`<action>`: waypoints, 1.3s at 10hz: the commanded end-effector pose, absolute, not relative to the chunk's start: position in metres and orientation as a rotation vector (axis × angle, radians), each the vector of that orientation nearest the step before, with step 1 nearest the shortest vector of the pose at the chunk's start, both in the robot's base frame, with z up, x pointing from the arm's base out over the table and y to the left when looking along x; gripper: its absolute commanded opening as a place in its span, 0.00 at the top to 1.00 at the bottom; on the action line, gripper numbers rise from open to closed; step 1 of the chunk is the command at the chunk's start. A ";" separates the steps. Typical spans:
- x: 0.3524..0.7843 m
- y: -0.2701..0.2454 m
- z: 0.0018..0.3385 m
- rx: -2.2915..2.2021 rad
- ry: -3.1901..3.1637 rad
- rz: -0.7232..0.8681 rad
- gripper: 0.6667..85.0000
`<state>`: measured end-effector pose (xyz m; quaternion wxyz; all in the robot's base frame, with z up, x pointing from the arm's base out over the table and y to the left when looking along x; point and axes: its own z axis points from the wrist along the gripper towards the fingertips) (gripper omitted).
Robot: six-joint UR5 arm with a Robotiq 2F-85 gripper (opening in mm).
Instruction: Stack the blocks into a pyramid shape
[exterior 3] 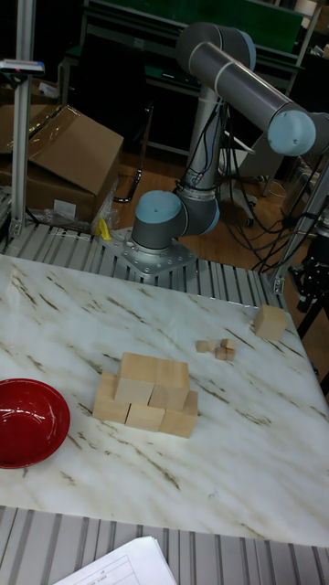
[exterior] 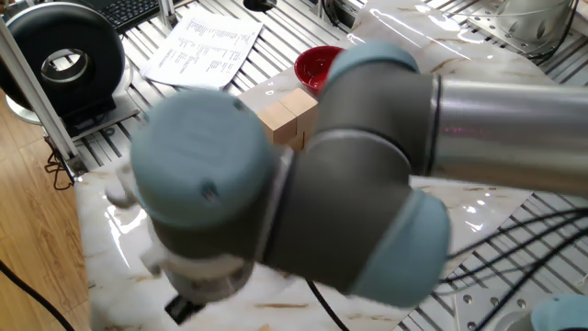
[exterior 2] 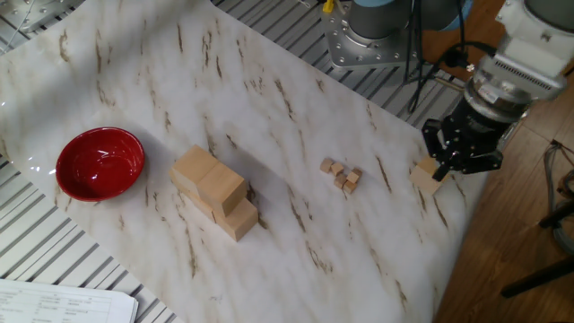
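The red bowl [exterior 2: 100, 162] and the part-built pyramid [exterior 2: 213, 192] lay far left of the fingers, the tiny cubes [exterior 2: 341, 173] nearer. The gripper [exterior 2: 464, 154] hovered just above the lone block [exterior 2: 427, 176] at the table's edge; its jaws' spread couldn't be told. The block looked light, rigid and smooth, best pinched across opposite flat faces.

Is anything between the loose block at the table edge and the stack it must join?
Yes: tiny cubes lie on the table roughly between the loose block and the stack; a lifted carry would probably clear them. Nothing visible separates the gripper from the block.
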<state>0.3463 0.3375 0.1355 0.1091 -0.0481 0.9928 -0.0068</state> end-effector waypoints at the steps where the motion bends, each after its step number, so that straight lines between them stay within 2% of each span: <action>1: 0.325 0.345 0.132 -0.118 2.917 0.008 0.99; 3: 0.319 0.345 0.128 -0.131 2.909 0.048 0.99; 6: 0.320 0.332 0.127 -0.308 2.890 -0.029 0.99; 7: 0.312 0.346 0.125 -0.422 2.901 0.048 0.99; 8: 0.309 0.350 0.125 -0.629 2.867 0.048 0.99; 10: 0.300 0.344 0.117 -1.101 2.774 -0.010 0.99; 13: 0.298 0.333 0.112 -1.325 2.711 -0.075 0.99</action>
